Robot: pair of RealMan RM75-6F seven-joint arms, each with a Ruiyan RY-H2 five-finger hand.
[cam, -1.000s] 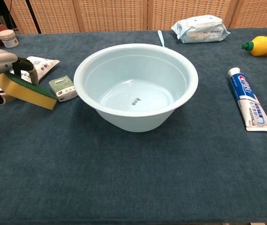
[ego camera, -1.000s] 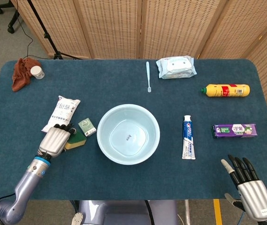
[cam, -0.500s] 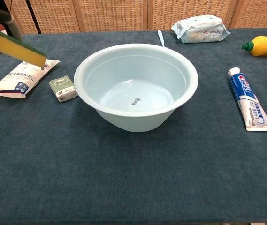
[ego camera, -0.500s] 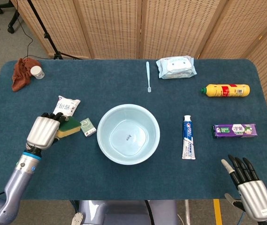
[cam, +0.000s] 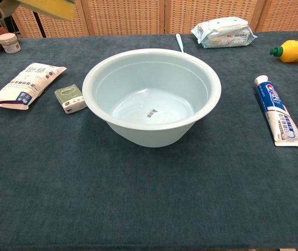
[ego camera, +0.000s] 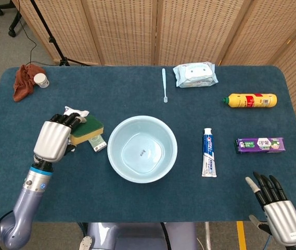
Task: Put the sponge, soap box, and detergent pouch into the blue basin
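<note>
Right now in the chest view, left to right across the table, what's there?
Jar → pouch → soap box → basin → wipes → toothpaste → yellow bottle. The sponge is held up at the top left, above the table.

Blue-covered desk (ego camera: 137, 203). Far edge: toothbrush (ego camera: 164, 84) beside wet-wipes pack (ego camera: 195, 74). Right side: yellow bottle (ego camera: 252, 100) on its side, toothpaste tube (ego camera: 208, 152), purple box (ego camera: 259, 145). Far left corner: brown cloth (ego camera: 24, 80) touching small white jar (ego camera: 41, 79).
</note>
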